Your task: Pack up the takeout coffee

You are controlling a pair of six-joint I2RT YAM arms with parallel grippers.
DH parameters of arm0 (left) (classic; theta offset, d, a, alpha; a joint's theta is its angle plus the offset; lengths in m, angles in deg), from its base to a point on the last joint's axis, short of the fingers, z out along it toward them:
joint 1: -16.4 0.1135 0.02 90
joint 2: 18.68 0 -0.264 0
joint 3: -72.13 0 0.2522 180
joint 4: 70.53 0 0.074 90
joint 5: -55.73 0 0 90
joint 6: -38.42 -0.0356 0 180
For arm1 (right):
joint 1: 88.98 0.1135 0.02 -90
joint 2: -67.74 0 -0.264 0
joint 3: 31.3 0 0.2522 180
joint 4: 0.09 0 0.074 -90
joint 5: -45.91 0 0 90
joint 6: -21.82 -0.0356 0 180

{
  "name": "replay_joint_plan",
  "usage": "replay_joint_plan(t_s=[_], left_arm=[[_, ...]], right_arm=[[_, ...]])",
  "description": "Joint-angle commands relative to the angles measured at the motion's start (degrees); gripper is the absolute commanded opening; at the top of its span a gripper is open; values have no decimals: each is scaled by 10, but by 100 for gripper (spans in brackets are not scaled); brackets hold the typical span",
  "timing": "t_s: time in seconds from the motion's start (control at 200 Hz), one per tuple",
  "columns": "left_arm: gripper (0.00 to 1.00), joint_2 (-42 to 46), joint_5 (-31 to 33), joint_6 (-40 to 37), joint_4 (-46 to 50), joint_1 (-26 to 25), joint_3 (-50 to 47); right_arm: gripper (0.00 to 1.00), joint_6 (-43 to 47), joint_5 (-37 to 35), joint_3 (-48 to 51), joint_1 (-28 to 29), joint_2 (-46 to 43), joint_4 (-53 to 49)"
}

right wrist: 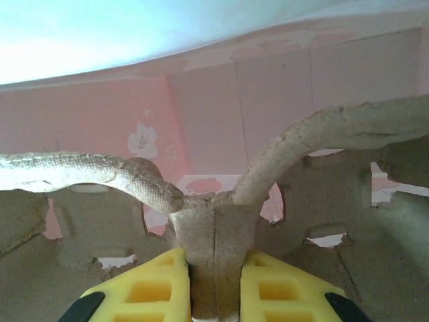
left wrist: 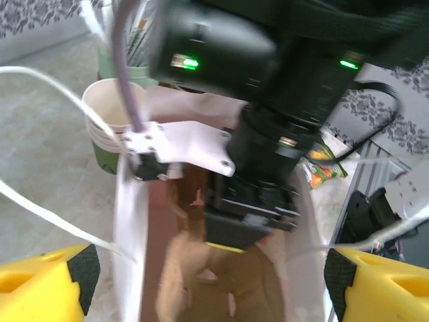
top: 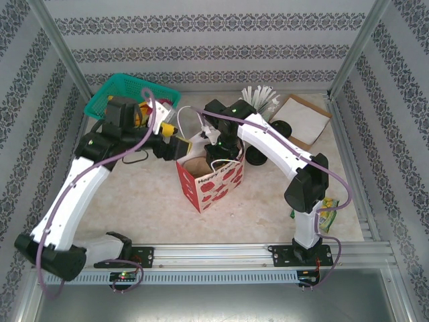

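A red-and-white gift bag (top: 213, 188) stands open mid-table with the brown pulp carrier tray (top: 200, 166) inside it. My right gripper (top: 221, 155) reaches down into the bag and is shut on the tray's middle rib (right wrist: 214, 235), its yellow fingers (right wrist: 147, 288) pressed to either side. My left gripper (top: 178, 137) hovers at the bag's left rim, open wide, with nothing between its yellow fingers (left wrist: 43, 282). Below it I see the tray (left wrist: 201, 282) and the right gripper (left wrist: 249, 225). A stack of dark green paper cups (left wrist: 106, 155) with white insides stands on the table just outside the bag.
A green basket (top: 114, 90) sits at the back left. A pale cup of white straws (top: 258, 99), black lids (top: 281, 127) and a brown paper bag (top: 303, 119) lie at the back right. A snack packet (top: 326, 206) lies by the right arm's base.
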Motion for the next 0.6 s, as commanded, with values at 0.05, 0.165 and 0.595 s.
replay_joint_plan(t_s=[0.05,0.165,0.595], left_arm=[[90,47,48,-39,-46,-71,-49],[91,79,81,-74,-121,-135,-97],[74,-13,123,-190,-155,-240,-51]], right_arm=[[0,-35,-25,17,8,-4,15],[0,-41,-29,23,9,-4,27],[0,-52,-46,24,15,-7,27]])
